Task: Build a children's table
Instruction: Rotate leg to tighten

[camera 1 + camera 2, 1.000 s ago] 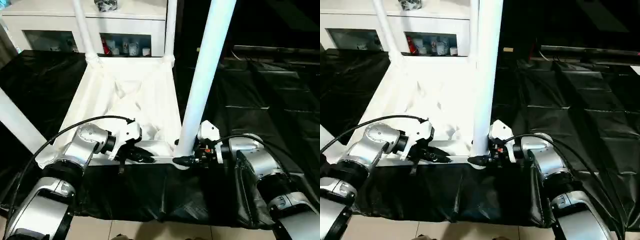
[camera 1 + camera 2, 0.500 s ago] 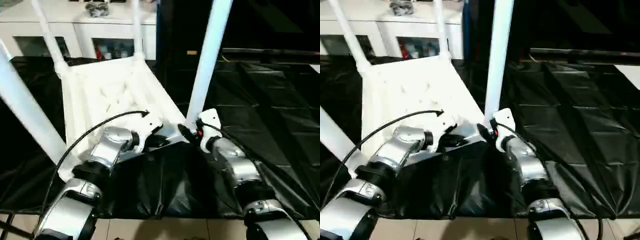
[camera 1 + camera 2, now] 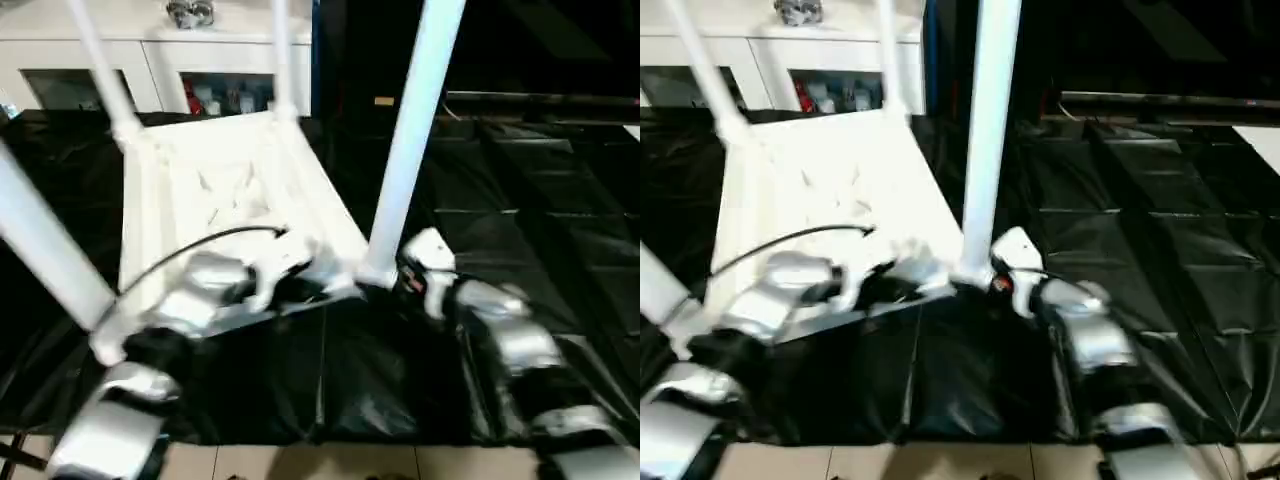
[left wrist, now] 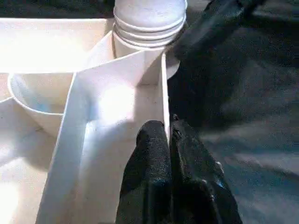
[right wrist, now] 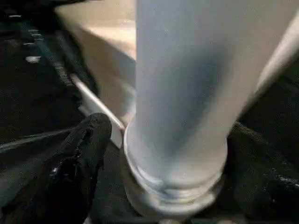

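Observation:
The children's table lies upside down on the black sheet, its white tabletop (image 3: 230,190) showing the ribbed underside. Legs stand in its corner sockets: the near-right leg (image 3: 410,140), the near-left leg (image 3: 45,250) and two far legs (image 3: 280,55). My left gripper (image 3: 310,290) is shut on the tabletop's thin near rim (image 4: 163,84), close to the near-right socket, with one finger (image 4: 152,149) on each side of the wall. My right gripper (image 5: 173,154) stands open around the base of the near-right leg (image 5: 182,93), its finger (image 5: 79,158) a little apart from the tube.
A white cabinet (image 3: 200,60) with glass doors stands behind the tabletop. Black plastic sheeting (image 3: 500,180) covers the ground around and to the right. A strip of light floor (image 3: 300,465) runs along the near edge.
The head view has shifted. My right gripper's fingers have spread wider around the leg's base. My left gripper still holds the rim.

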You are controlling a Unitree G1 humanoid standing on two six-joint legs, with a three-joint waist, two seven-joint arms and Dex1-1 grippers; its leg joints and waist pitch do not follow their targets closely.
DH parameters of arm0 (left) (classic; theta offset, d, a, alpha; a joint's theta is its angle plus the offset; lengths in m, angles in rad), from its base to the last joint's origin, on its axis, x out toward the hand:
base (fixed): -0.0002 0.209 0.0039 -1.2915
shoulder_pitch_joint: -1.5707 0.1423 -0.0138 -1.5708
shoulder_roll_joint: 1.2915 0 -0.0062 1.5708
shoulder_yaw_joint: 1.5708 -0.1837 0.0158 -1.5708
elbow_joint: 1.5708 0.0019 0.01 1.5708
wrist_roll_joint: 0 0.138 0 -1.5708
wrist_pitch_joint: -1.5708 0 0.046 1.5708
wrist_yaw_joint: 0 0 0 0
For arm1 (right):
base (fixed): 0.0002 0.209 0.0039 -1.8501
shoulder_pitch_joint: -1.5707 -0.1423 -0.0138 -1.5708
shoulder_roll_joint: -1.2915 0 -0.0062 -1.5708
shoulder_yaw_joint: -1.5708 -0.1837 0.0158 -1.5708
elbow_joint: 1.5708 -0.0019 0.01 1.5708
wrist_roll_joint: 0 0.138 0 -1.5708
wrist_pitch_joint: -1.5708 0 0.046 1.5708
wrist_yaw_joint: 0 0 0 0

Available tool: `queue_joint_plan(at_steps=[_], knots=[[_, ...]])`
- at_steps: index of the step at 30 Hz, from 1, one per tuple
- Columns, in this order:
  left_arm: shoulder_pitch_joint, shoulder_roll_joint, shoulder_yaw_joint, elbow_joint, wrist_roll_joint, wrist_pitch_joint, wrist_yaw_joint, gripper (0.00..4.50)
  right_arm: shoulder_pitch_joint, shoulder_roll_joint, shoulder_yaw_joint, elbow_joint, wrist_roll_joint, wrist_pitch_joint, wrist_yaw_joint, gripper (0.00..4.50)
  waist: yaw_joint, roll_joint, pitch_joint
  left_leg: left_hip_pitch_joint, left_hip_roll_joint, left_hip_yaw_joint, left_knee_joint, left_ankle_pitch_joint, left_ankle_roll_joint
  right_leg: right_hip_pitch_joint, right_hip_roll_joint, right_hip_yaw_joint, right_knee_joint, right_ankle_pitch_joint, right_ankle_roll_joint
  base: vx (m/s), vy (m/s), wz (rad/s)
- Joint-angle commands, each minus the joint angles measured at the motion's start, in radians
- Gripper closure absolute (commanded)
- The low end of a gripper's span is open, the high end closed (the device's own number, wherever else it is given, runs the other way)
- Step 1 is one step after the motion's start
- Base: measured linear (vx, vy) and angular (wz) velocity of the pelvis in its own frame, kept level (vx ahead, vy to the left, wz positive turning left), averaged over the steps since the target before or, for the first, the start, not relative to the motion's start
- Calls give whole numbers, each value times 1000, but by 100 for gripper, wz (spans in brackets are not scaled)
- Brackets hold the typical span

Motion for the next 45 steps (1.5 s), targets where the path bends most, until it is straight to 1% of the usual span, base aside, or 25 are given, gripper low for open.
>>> queue_joint_plan(at_steps=[1,3,4,6,7,11,17,21,22,23,24,25,26,27,28,29,30,32,33,35,36,38,41,44,45], knots=[[13,-13,-31,6,-33,-22,-62,450,2,13,60,-17,11,-5,97,63,7,-13,-63,1,44,-12,-59,-189,106,48,-58,50,-67,-226,-244,0,0,0],[11,7,-25,-3,-57,-12,-128,450,-15,-4,62,-1,11,-4,161,79,18,-13,-63,3,45,-10,-59,-180,103,47,-57,49,-63,-214,-253,0,0,0],[9,12,-24,-3,-62,-10,-145,450,-20,-11,65,4,15,0,183,90,20,-10,-63,4,47,-9,-60,-186,100,45,-58,49,-62,-216,-256,0,0,0],[4,24,-28,0,-64,-11,-176,450,-31,-23,74,15,19,0,216,96,23,-9,-61,7,49,-10,-62,-203,86,43,-57,49,-63,-226,-257,0,0,0],[2,30,-31,3,-65,-13,-195,450,-38,-27,76,22,21,5,237,114,23,-9,-61,9,49,-9,-63,-209,83,42,-56,49,-64,-230,-257,0,0,0],[-8,42,-37,24,-57,-24,-224,450,-56,-38,99,45,11,9,298,146,25,-9,-61,7,48,-10,-63,-216,68,44,-58,51,-63,-232,-257,0,0,0],[-15,45,-33,38,-59,-28,-234,450,-70,-31,103,67,6,7,321,179,28,-10,-62,4,47,-10,-62,-197,70,47,-60,51,-61,-220,-256,0,0,0],[-20,34,-22,53,-43,-21,-162,450,-56,-4,84,53,13,45,236,183,29,-9,-60,5,47,-11,-64,-211,62,46,-59,50,-64,-251,-248,0,0,0],[-26,27,-18,62,-32,-13,-119,450,-52,6,77,50,7,62,188,183,29,-9,-58,7,47,-11,-65,-225,53,45,-59,51,-67,-279,-240,0,0,0],[-39,3,-7,79,-12,6,-15,450,-41,32,60,45,-20,59,55,184,27,-9,-56,8,48,-12,-67,-235,47,43,-60,51,-69,-297,-236,0,0,0],[-44,-19,2,79,-4,22,52,450,-37,61,39,44,-34,82,-62,184,20,-12,-53,14,45,-17,-70,-282,17,39,-63,50,-80,-390,-208,0,0,0],[-45,-23,3,78,-3,25,63,450,-36,66,35,44,-36,87,-82,184,17,-12,-51,13,44,-18,-71,-288,8,38,-63,51,-82,-417,-197,0,0,0],[-46,-48,12,71,0,45,121,450,-31,101,9,42,-44,118,-203,185,11,-14,-50,16,41,-20,-70,-309,-2,34,-64,49,-90,-466,-178,0,0,0],[-46,-50,12,71,0,47,124,450,-31,102,7,41,-44,120,-208,185,8,-14,-49,17,40,-21,-70,-318,-4,33,-65,48,-94,-495,-168,0,0,0],[-46,-65,15,66,4,63,157,450,-27,122,-7,39,-43,135,-260,185,2,-14,-48,15,37,-25,-69,-333,-1,32,-66,44,-104,-568,-131,0,0,0],[-47,-94,21,57,5,87,205,450,-23,156,-28,37,-40,154,-340,185,2,-14,-48,15,37,-25,-69,-333,-1,32,-66,44,-104,-568,-131,0,0,0],[-50,-141,29,48,8,119,281,450,-20,204,-50,41,-43,171,-450,185,-2,-11,-46,15,37,-27,-71,-342,-5,29,-64,43,-108,-585,-118,0,0,0],[-51,-179,28,39,10,141,326,450,-23,243,-57,50,-52,182,-526,185,-11,-11,-44,20,33,-32,-72,-384,-18,25,-62,34,-120,-641,-88,0,0,0],[-51,-205,22,33,13,150,349,450,-28,272,-54,56,-55,179,-555,185,-13,-11,-45,20,32,-32,-71,-389,-16,26,-63,33,-120,-641,-86,0,0,0],[-52,-215,19,32,15,151,360,450,-30,283,-53,55,-54,175,-562,185,-19,-6,-46,26,32,-33,-72,-407,-2,23,-61,31,-127,-623,-89,0,0,0],[-51,-231,10,29,18,152,362,450,-33,300,-40,49,-60,138,-557,185,-20,-5,-48,25,33,-32,-75,-408,6,24,-61,32,-128,-597,-95,0,0,0],[-50,-234,0,29,22,148,359,450,-35,304,-45,35,-57,120,-562,130,-23,-4,-47,20,33,-33,-77,-418,11,25,-60,33,-125,-576,-102,0,0,0],[-43,-221,-6,25,28,136,341,450,-34,273,-46,17,-42,110,-508,105,-22,-3,-48,18,33,-32,-78,-413,18,26,-61,37,-122,-549,-116,0,0,0],[-29,-183,0,16,26,114,296,450,-15,209,-43,-21,-6,122,-354,79,-16,-5,-50,20,34,-28,-75,-401,32,27,-61,41,-121,-524,-126,0,0,0],[-23,-171,0,9,21,108,273,450,-9,184,-27,-30,-12,115,-317,69,-12,-7,-52,13,37,-26,-76,-360,44,32,-63,46,-113,-470,-144,0,0,0]])
